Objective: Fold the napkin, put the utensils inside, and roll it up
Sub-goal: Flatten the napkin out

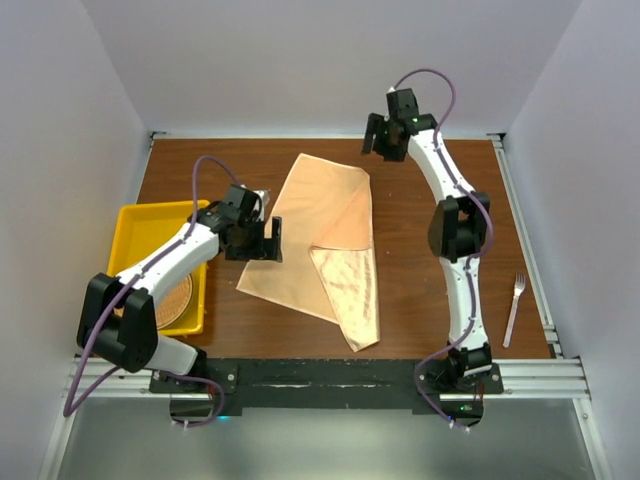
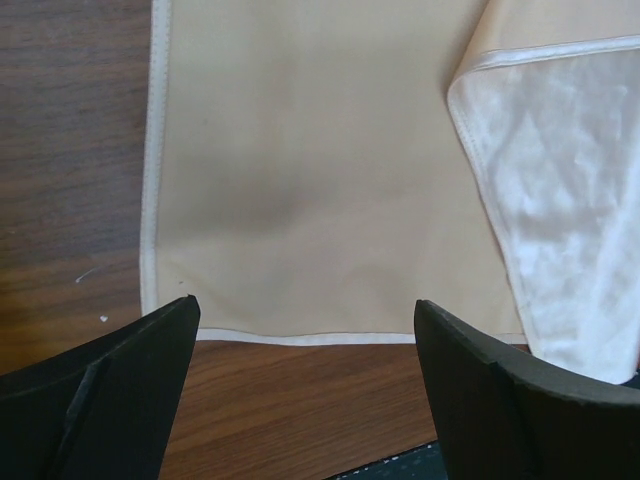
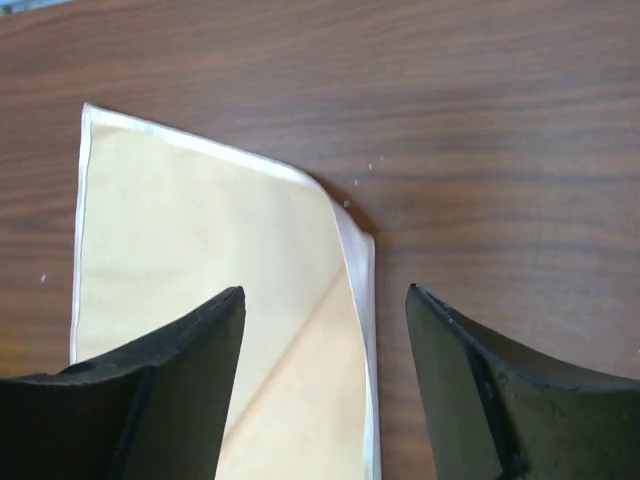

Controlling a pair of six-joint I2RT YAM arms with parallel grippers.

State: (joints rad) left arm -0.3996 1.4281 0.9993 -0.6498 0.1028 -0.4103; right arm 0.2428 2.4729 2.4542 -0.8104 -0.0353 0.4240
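Note:
The peach-orange napkin (image 1: pixel 318 232) lies spread in the middle of the table, its right part folded over so a shiny flap (image 1: pixel 350 288) runs toward the front. My left gripper (image 1: pixel 262 248) hovers over the napkin's left edge. In the left wrist view this gripper (image 2: pixel 305 305) is open, with the napkin's hem (image 2: pixel 300 337) and bare wood between its fingers. My right gripper (image 1: pixel 383 140) hangs above the napkin's far right corner. The right wrist view shows it (image 3: pixel 325 290) open above the doubled corner of the napkin (image 3: pixel 200 240), holding nothing. A silvery fork (image 1: pixel 514 308) lies at the table's right edge.
A yellow tray (image 1: pixel 140 222) stands at the left edge behind my left arm, with a round wicker mat (image 1: pixel 177 300) in it. White walls close in the back and sides. A metal rail (image 1: pixel 525 220) runs along the right side.

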